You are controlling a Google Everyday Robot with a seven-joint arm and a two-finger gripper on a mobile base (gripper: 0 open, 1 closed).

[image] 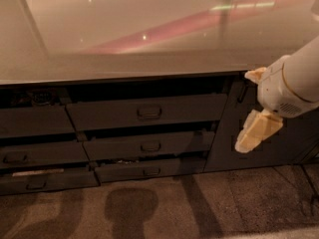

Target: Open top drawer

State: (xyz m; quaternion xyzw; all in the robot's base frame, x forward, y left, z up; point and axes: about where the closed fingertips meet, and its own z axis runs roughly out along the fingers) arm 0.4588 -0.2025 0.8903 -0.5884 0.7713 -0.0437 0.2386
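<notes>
Gripper [248, 111] hangs right of the top drawer [109, 114], fingers [259, 131] spread, holding nothing.

One cam only, so no 2nd view to share anything w/. It sits high, in front of the cabinet run, tilted steeply down & fwd. The countertop [149, 44] fills the upper half. Drawer fronts cross the middle (top drawer [149, 111] approx mid-frame), and speckled floor [149, 208] runs along the bottom. Fairly close: counter cut off left, right & at the far side. Counter's front edge climbs slightly toward the right. The gripper [256, 131] hangs at right, before the cabinet door [222, 143], its arm [299, 78] coming in from the right edge.
</notes>
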